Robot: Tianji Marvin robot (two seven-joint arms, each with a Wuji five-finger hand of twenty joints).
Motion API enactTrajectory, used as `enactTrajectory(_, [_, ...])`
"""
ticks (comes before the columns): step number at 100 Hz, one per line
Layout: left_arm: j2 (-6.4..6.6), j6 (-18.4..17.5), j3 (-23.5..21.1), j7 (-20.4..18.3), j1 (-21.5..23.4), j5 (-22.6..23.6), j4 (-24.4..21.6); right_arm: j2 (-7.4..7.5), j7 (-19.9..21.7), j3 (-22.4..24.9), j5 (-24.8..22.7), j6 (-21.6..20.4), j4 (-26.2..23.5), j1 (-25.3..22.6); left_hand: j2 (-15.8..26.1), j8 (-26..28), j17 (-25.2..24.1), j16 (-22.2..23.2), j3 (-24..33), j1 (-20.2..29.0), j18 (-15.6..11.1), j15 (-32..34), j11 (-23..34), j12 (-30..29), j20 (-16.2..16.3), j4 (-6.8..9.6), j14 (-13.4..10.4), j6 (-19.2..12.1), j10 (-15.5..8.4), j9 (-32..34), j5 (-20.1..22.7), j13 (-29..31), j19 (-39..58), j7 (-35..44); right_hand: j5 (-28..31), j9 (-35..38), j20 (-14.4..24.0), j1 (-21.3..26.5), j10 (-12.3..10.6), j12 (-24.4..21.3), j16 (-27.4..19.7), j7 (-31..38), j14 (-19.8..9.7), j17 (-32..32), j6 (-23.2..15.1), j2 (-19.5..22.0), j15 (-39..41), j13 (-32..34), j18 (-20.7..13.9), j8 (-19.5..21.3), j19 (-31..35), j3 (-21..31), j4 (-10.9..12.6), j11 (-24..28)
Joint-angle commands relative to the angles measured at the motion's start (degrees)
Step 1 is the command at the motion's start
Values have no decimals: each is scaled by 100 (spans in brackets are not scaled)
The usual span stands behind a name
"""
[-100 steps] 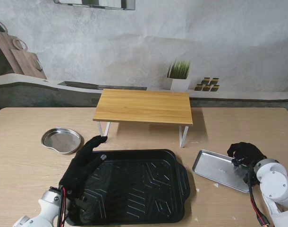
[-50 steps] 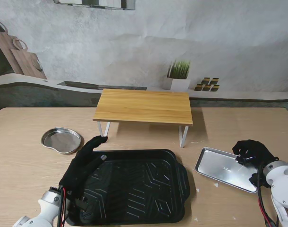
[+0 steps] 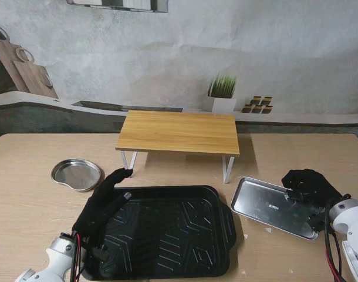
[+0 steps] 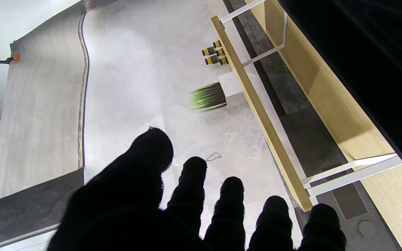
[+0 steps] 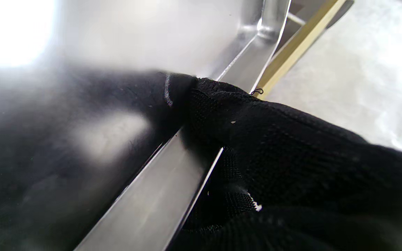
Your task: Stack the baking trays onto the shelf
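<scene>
A large black baking tray lies on the table in front of me. My left hand is open with flat fingers held well above that tray's left rim. A rectangular silver baking tray sits to the right, lifted slightly and tilted. My right hand is shut on its right rim, the black glove pinching the metal edge. The wooden shelf on white legs stands beyond both trays, its top bare.
A small round silver pan rests at the left, beside the shelf's left leg. A potted green plant and small yellow-black items stand on the ledge behind the shelf. The table's right edge lies close to my right arm.
The right hand has lifted the silver tray higher, still beside the black tray. The left hand has not moved.
</scene>
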Motion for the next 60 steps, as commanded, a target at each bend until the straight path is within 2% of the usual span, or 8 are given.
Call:
enactTrajectory(1, [-7,-2,-5,-95,42,-21,-56,-24,124,-77,11,-84,-181,-88,60,42,-10,72,-70,40,-81,16,123,56,58,-46,-82,-62,12,-3,82,-132,-72,41,2338,547,-44,1193,143,-164,96,1281,-79,-44,-1107,1233,662,626,169,448,339,1561,401,95])
enactTrajectory(27, [-2,-42,-25,-120,68,-45,-76,0,166,-642,139,-75,-572,-18,60,44,-9,72,-73,43,-76,17,122,56,58,-45,-74,-77,18,2,92,-130,-72,46,2316,534,-41,1196,149,-168,67,1254,-74,-54,-1094,1224,675,623,165,464,360,1567,384,91])
enactTrajectory(45, [-4,-112,-101,-152,103,-151,-84,-23,-60,-1378,48,195,-714,325,56,44,-10,74,-69,50,-76,17,121,56,59,-44,-78,-70,18,0,92,-131,-72,45,2289,517,-52,1198,145,-179,51,1230,-69,-62,-1116,1224,667,617,153,478,359,1558,377,86])
enactTrajectory(60, [-1,-190,-188,-208,162,-275,-113,-37,-243,-2089,-159,424,-640,780,52,44,-10,77,-67,48,-76,19,122,56,60,-44,-76,-81,21,8,99,-131,-70,46,2264,502,-57,1189,115,-191,40,1213,-87,-52,-1136,1253,670,621,129,492,378,1541,375,90])
